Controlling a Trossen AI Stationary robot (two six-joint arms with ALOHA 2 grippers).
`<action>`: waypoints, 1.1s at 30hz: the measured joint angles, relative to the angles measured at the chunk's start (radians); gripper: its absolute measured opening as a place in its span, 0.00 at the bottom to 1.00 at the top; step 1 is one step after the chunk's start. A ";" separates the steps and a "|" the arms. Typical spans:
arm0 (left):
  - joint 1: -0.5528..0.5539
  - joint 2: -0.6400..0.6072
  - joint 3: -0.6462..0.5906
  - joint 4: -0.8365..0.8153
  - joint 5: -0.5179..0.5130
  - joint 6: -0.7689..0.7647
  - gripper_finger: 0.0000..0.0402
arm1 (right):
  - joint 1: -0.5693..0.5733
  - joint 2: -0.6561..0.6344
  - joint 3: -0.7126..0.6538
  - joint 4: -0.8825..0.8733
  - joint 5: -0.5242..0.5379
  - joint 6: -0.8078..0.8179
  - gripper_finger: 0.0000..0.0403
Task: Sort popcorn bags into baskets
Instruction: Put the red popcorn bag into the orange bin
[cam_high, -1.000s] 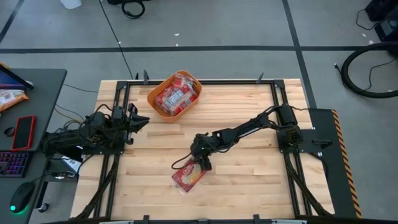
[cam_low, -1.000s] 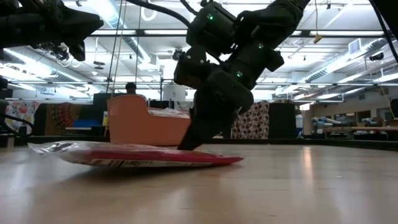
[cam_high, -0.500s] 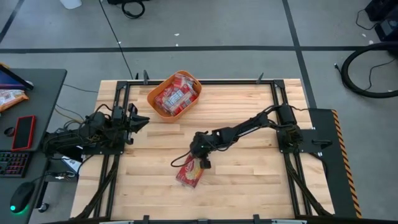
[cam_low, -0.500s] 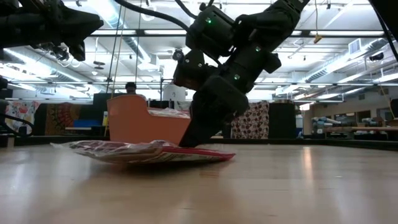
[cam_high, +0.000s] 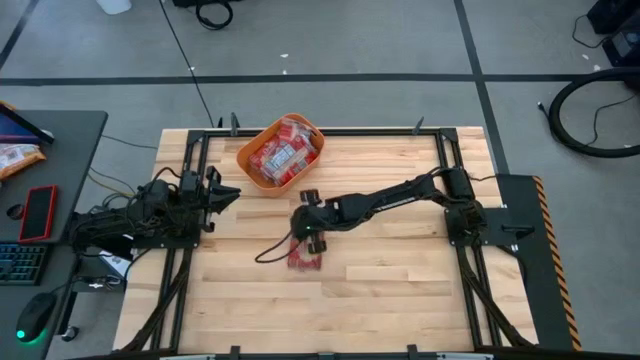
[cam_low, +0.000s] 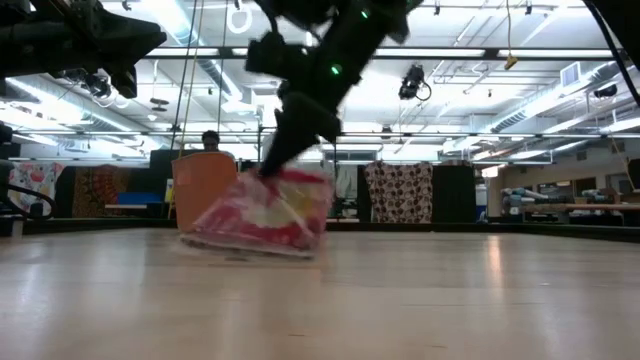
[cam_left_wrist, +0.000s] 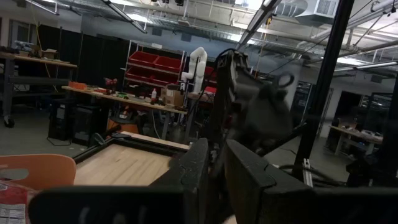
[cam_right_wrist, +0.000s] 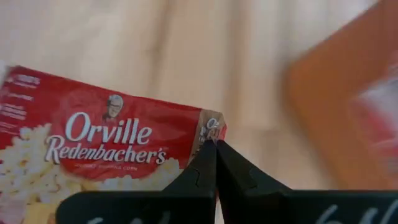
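A red popcorn bag (cam_high: 303, 256) hangs tilted under my right gripper (cam_high: 305, 238), which is shut on it near the middle of the table. The low view shows the bag (cam_low: 262, 212) raised, its lower edge close to the table top. The orange basket (cam_high: 282, 152) stands at the far edge, left of centre, with several red bags inside. My left gripper (cam_high: 225, 192) waits shut at the table's left side, touching nothing. My right gripper pinches the bag's edge beside one corner (cam_right_wrist: 208, 132) between its two shut fingers. The fingers (cam_low: 285, 150) come from above, slanting down. The bag hangs tilted below them. I cannot tell whether its lower edge (cam_low: 240, 245) touches the table.
The basket (cam_low: 205, 185) shows behind the bag in the low view, and its orange wall (cam_right_wrist: 336, 106) lies at the right in the right wrist view. Bare wooden table lies on the near and right sides. A desk with a keyboard and a phone stands beyond the left edge.
My right gripper has shut on the popcorn bag, risen, and moved toward the far edge and the basket. The bag, which lay flat on the table, is now pulled up by one end and hangs tilted, carried along with the gripper.
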 joint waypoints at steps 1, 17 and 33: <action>0.000 0.000 0.000 0.000 0.000 0.000 0.14 | 0.000 0.000 0.023 -0.005 0.041 -0.025 0.01; 0.000 0.000 0.000 0.000 0.000 -0.020 0.14 | -0.081 -0.002 0.377 -0.018 0.261 -0.423 0.01; 0.000 0.000 0.000 0.000 0.000 -0.019 0.14 | -0.319 -0.005 0.438 0.125 -0.082 -0.336 0.01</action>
